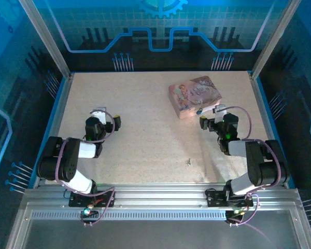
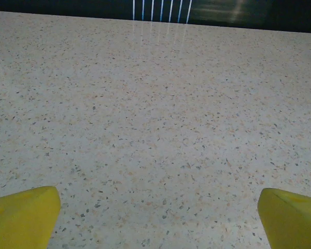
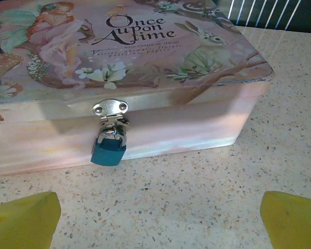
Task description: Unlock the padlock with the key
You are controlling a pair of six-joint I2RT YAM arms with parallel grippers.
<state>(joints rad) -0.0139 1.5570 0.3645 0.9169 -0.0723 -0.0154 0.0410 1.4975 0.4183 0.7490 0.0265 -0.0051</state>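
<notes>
Two robot arms rise from bases set side by side at the near edge, each folded at the elbow with the forearm reaching forward. The left gripper (image 1: 108,117) sits left of centre, jaws spread wide and holding nothing, its yellow fingertips (image 2: 22,218) at the lower corners of its wrist view. The right gripper (image 1: 211,116) sits right of centre, jaws equally wide and empty.

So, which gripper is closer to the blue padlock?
Right. The right gripper sits open just in front of the padlock on the pink tin; the left gripper is far across the table.
</notes>
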